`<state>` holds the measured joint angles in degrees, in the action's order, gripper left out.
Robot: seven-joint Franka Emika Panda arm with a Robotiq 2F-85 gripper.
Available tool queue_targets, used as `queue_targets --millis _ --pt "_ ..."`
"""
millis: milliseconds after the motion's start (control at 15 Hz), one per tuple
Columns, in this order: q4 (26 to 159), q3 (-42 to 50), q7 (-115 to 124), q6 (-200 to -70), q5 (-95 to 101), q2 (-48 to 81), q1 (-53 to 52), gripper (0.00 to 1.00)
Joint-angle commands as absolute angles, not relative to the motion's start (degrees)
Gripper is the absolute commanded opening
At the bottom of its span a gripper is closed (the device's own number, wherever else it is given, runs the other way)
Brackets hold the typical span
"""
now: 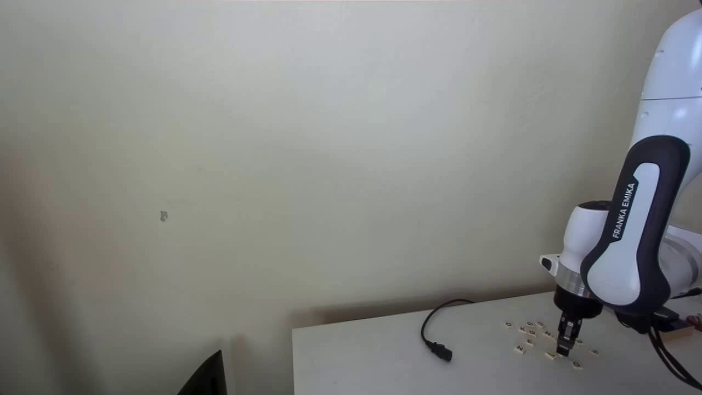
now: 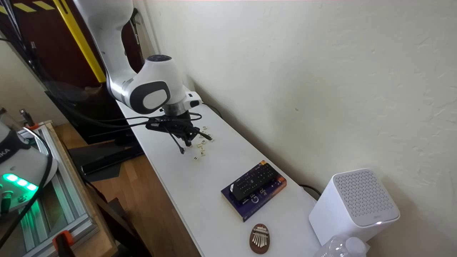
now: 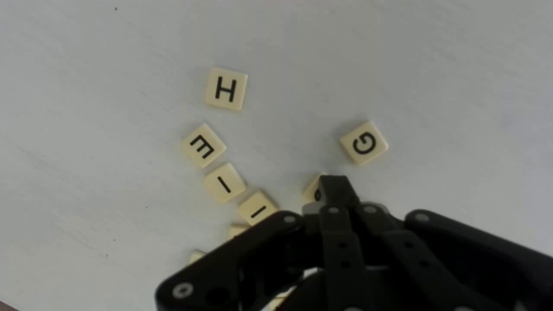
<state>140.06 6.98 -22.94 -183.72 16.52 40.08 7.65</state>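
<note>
In the wrist view, well left of the G tile [image 3: 364, 143] lies the E tile [image 3: 203, 145], then the H tile [image 3: 227, 88], stems nearly upright; lower-left of the G tile, a half-hidden tile [image 3: 312, 193] slants one edge toward it, long axis unclear, behind the gripper [image 3: 340, 188], whose jaws are together.

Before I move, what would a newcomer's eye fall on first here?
Probably the white arm, reaching down with its shut tool low among the scattered letter tiles on the white table. In the wrist view, the H tile sits topmost. After that, the green lights glowing on a white housing at an exterior view's left edge.
</note>
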Motion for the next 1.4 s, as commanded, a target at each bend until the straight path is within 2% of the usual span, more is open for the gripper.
queue_targets --millis 0,1333 --pt "140.4 7.8 -22.9 -184.8 18.0 41.7 6.6 0.0" --pt "140.5 9.6 -22.9 -186.2 18.1 41.6 3.6 0.0"
